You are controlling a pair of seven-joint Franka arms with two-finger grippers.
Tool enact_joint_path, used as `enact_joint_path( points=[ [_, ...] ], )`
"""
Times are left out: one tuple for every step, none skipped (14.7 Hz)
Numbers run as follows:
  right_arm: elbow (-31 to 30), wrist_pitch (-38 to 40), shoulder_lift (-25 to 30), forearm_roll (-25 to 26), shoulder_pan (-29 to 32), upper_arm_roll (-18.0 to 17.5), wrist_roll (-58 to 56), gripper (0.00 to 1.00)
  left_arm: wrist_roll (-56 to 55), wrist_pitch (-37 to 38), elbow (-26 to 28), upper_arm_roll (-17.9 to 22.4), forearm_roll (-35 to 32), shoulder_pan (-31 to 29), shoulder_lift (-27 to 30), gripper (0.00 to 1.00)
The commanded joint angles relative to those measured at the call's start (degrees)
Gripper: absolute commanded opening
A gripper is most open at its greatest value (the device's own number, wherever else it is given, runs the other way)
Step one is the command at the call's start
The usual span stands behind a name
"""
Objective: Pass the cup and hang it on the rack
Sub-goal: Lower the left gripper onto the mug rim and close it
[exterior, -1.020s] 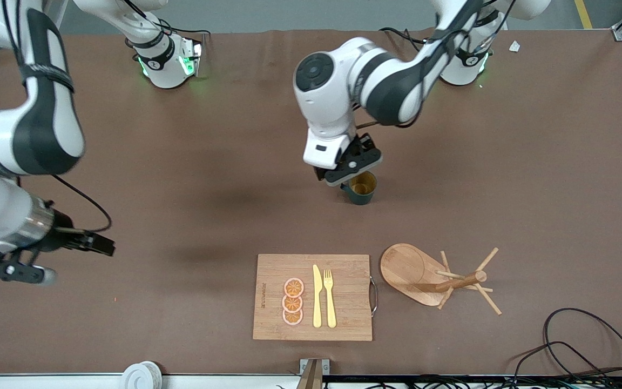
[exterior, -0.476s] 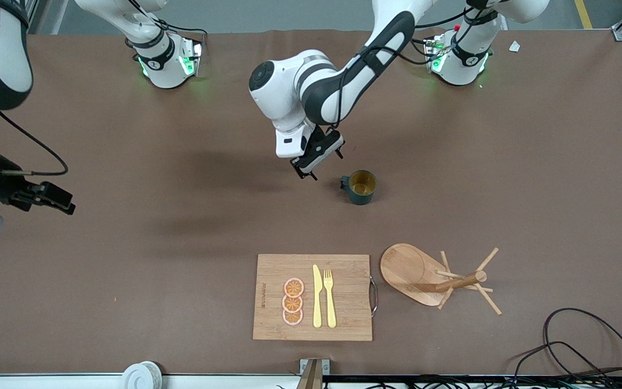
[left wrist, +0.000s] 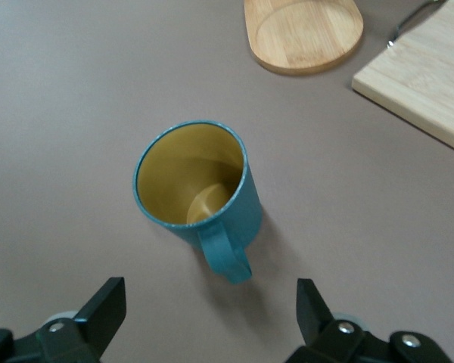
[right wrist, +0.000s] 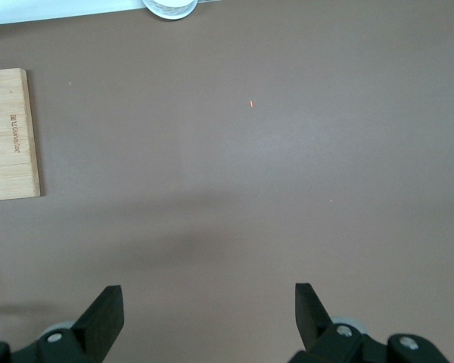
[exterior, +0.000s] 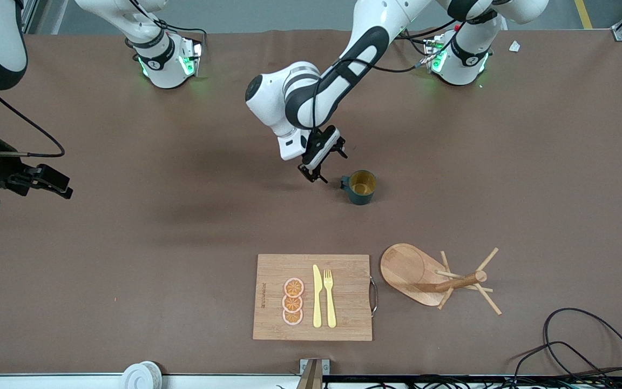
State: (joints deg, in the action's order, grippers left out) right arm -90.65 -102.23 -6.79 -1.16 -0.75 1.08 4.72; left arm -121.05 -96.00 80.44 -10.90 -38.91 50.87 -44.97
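Cup upright on the table, free of both grippers.

It sits mid-table, well in from every edge, handle turned toward the right arm's end and ochre inside showing. Left gripper is low just beside the handle, toward the right arm's end, fingers spread wide, not touching the cup; in the left wrist view the cup sits ahead of the gap between the fingers. Rack stands near the table edge closest to the front camera, with a cutting board just beside it carrying fruit slices, knife and fork. Right gripper waits in the air at the right arm's end of the table, fingers spread, holding nothing.
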Motion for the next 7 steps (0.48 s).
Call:
enact_joint_path(
  points=[
    [-2.16, -0.6, 1.86, 0.45, 0.84, -0.99, -0.68, 1.0, -2.7, 2.22, -1.51, 0.53, -3.1, 1.08, -2.13, 0.93],
    [-2.17, -0.43, 1.87, 0.45, 0.92, -0.99, -0.85, 1.0, -2.96, 2.31, -1.51, 0.62, -3.1, 1.08, -2.13, 0.91],
    [-1.99, -0.6, 1.78, 0.54, 0.92, -0.99, -0.85, 1.0, -4.88, 2.57, -1.51, 0.62, -3.19, 1.08, -2.22, 0.89],
    [-1.64, -0.6, 1.78, 0.63, 0.84, -0.99, -0.94, 1.0, -7.94, 2.49, -1.51, 0.53, -3.27, 0.9, -2.22, 0.87],
    [-0.85, -0.08, 1.69, 0.54, 0.92, -0.99, -1.29, 1.0, -9.71, 2.48, -1.43, 0.53, -3.27, 0.9, -2.4, 0.86],
    [0.63, 0.01, 1.52, 0.37, 1.01, -0.99, -2.25, 1.0, -10.17, 2.57, -1.43, 0.53, -3.36, 0.9, -2.92, 0.84],
    [2.21, 1.06, 1.51, 0.28, 1.19, -0.99, -2.26, 1.0, -10.26, 3.01, -1.34, 0.62, -3.36, 0.9, -3.27, 0.81]
  ],
)
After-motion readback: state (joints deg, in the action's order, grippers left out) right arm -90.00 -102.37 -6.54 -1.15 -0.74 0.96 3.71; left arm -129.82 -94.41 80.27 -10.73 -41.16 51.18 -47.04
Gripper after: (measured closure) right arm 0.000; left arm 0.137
